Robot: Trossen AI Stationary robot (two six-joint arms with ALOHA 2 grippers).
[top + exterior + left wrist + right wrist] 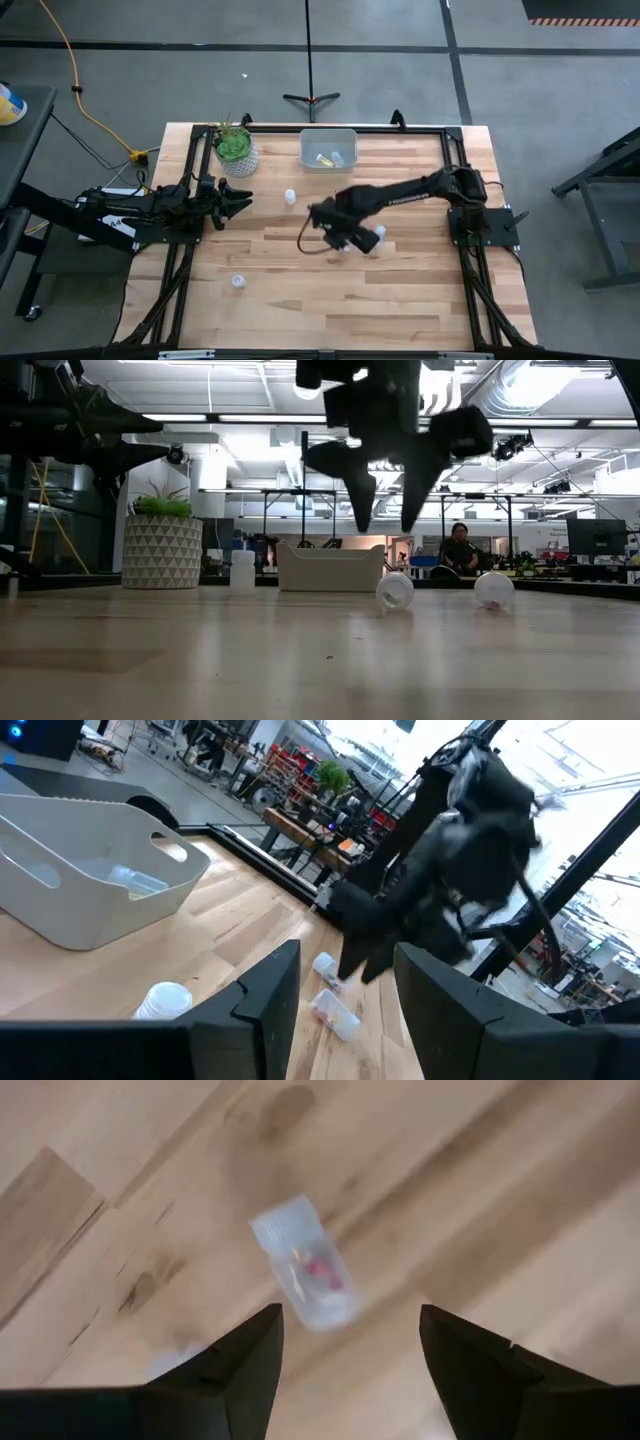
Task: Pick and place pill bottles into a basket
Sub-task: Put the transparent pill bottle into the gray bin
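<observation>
My right gripper [338, 236] is open and hangs above the table's middle [385, 525]. A small clear-white pill bottle [305, 1275] lies on its side on the wood below and between the fingers, untouched; it also shows in the low view [395, 591]. A second bottle [494, 590] lies beside it. Another bottle [290, 197] stands upright left of the middle, and one [238, 282] sits near the front left. The pale basket [327, 148] stands at the far edge with bottles inside. My left gripper [240, 200] is open and empty at the left.
A white patterned pot with a green plant [235, 150] stands at the far left, next to the basket. Dark frame rails run along the table's edges. A person sits in the room beyond the table [459, 550]. Bare wood lies toward the near edge.
</observation>
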